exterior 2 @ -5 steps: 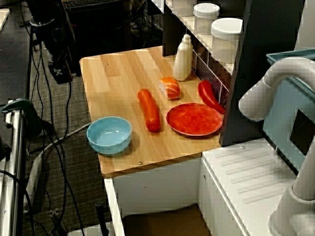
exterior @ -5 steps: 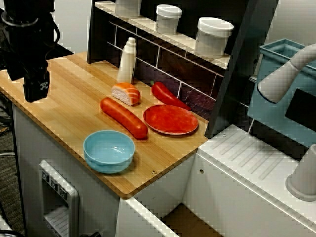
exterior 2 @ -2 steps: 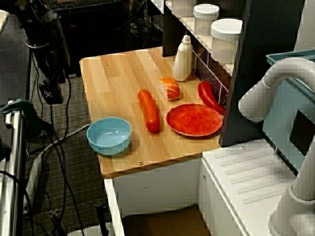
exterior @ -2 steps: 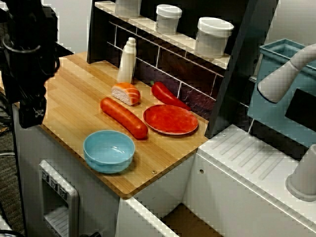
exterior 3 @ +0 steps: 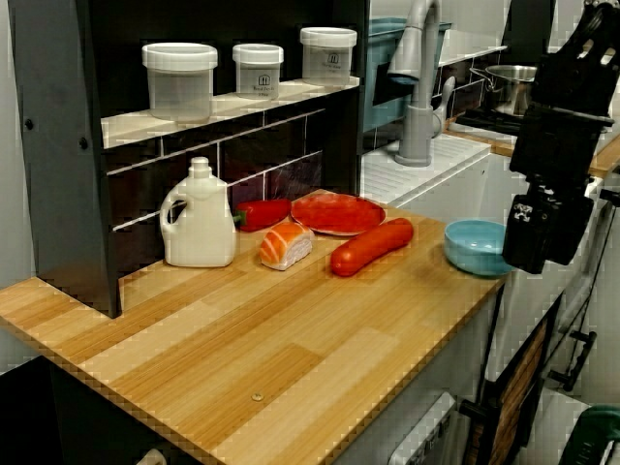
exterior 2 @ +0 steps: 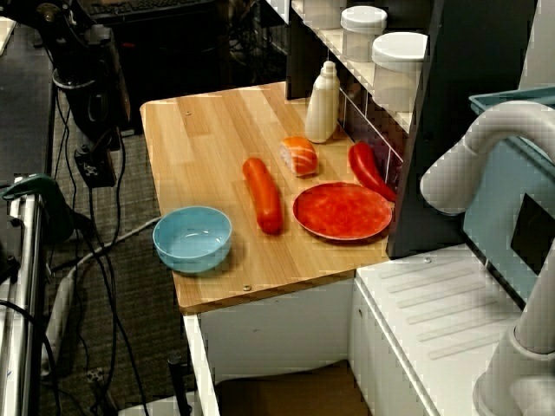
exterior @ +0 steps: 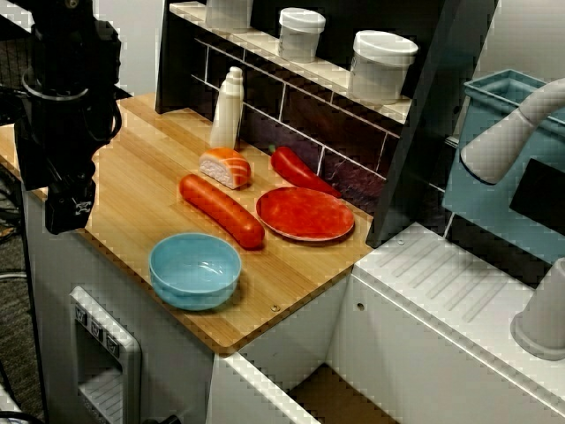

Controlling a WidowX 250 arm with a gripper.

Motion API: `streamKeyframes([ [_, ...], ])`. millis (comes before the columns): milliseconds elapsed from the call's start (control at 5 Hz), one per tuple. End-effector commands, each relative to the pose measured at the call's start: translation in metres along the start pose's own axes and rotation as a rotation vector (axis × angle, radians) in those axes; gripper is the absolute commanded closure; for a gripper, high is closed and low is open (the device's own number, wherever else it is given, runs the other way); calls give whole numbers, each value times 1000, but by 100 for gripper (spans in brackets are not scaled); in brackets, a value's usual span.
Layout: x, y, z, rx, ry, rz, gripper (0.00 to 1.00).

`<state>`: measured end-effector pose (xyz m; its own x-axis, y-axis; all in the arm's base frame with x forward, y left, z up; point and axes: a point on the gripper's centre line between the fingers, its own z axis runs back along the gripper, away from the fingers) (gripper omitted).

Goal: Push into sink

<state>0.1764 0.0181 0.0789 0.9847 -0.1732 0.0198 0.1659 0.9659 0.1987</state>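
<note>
On the counter (exterior: 132, 185), the bowl (exterior: 195, 269) sits near the front edge, with the sausage (exterior: 222, 211) behind it and the plate (exterior: 305, 214) just beside the sausage, toward the sink-side edge. The sushi piece (exterior: 226, 167), pepper (exterior: 300, 171) and bottle (exterior: 226, 110) line the back wall, under the shelf of jars (exterior: 382, 64). The gripper (exterior: 69, 208) hangs off the counter's outer edge, well apart from the bowl.

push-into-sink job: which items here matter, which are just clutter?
Job:
sink
gripper
blue bowl, probably the thing to push; it sits near the front edge

Lying about:
sausage
red plate
red pepper
salmon sushi
white bottle
jars
</note>
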Motion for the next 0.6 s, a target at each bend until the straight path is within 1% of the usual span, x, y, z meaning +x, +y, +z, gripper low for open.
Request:
streamKeyframes([
  [0,27,0,7,19,-18,-7,0],
  [200,29,-3,-2,42,-24,-16,0],
  [400,25,-7,-11,63,-33,-32,0],
])
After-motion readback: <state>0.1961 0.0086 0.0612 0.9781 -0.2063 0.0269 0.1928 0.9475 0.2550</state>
